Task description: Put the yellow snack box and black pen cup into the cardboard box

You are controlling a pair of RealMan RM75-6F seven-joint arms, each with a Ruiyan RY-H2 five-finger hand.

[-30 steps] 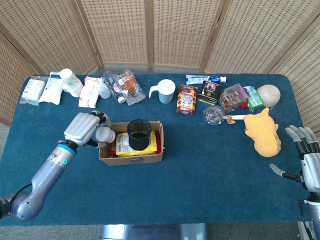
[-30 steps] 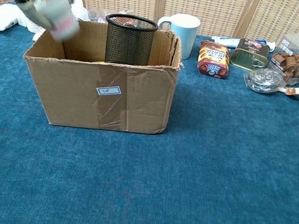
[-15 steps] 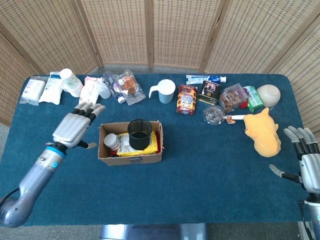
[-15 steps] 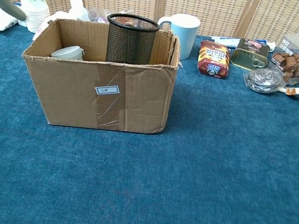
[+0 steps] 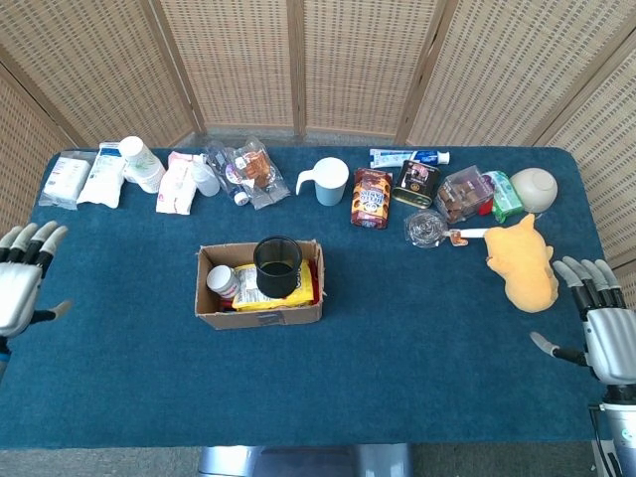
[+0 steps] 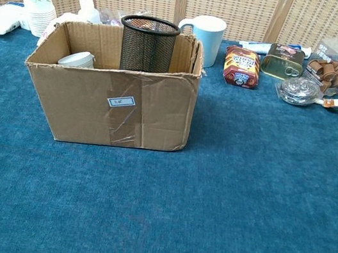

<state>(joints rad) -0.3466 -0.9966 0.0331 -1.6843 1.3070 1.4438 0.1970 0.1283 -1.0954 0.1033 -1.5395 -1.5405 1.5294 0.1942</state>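
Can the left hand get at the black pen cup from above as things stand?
Probably yes. The black pen cup stands upright in the cardboard box, nothing over it. The left hand is open at the table edge, bare cloth between.

— What is seen of the left hand (image 5: 20, 283)?
— A pale grey shell is shown, with dark-jointed fingers capped in lighter tips.
— And the right hand (image 5: 599, 333)?
— The same grey casing and segmented fingers are seen.

No legible text on any item.
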